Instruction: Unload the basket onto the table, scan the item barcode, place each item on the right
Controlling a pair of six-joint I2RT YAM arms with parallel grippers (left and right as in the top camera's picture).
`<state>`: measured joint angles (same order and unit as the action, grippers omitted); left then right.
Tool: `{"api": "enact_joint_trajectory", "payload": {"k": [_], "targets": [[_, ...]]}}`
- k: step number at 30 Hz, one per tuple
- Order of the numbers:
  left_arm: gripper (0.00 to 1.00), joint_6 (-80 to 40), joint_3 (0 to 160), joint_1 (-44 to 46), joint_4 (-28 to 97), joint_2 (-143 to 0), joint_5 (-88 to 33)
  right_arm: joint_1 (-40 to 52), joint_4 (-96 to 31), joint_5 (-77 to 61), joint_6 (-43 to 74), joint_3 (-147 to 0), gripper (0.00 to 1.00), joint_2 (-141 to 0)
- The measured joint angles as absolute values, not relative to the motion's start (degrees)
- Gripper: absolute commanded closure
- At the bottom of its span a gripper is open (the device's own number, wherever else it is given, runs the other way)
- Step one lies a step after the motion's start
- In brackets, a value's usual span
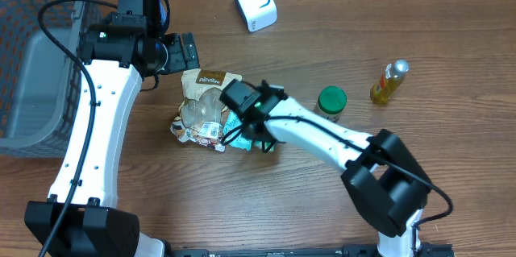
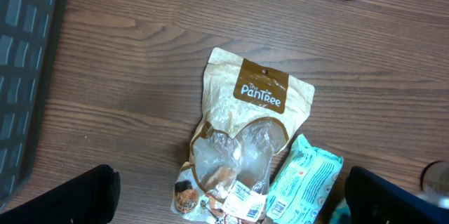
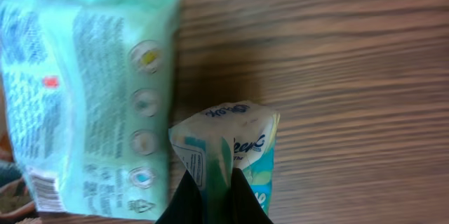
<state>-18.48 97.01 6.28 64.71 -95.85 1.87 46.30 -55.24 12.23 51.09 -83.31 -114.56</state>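
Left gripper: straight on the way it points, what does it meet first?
Probably the pouch, centred between the fingers of the open left gripper; the mint packet sits off to the side. Depth unclear.

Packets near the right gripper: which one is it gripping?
The small blue-and-green printed packet, pinched at its end in the shut right gripper. The larger mint-green packet beside it and the tan PanTree pouch are not held.
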Motion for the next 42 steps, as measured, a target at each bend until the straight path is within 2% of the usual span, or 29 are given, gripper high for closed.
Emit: {"api": "enact_joint_trajectory", "payload": {"k": [8, 14, 24, 35, 38, 40, 42], "targets": [[0.0, -18.5, 97.0, 6.3, 64.7, -95.9, 1.9, 35.1, -55.3, 1.2, 41.8, -84.3, 0.96, -109.4], [0.0, -18.5, 97.0, 6.3, 64.7, -95.9, 1.9, 26.5, -45.7, -13.6, 32.3, -81.4, 0.96, -109.2], [0.0, -18.5, 97.0, 6.3, 64.7, -95.9, 1.9, 24.9, -31.7, -24.5, 28.3, -68.3, 0.96, -109.2], [0.0, -18.5, 97.0, 6.3, 64.7, -95.9, 1.9, 24.9, -30.7, -25.8, 27.6, -67.8, 0.67, -109.2], [0.0, -18.5, 97.0, 6.3, 64.7, -95.9, 1.9, 24.9, -30.8, -25.6, 27.3, -67.8, 0.52, -109.2], [0.0, -18.5, 97.0, 6.3, 64.7, -95.9, 1.9, 24.9, -30.7, -25.5, 27.2, -67.8, 0.38, -109.2], [0.0, -18.5, 97.0, 6.3, 64.7, -95.9, 1.9, 24.9, -30.6, -25.4, 27.2, -67.8, 0.34, -109.2]]}}
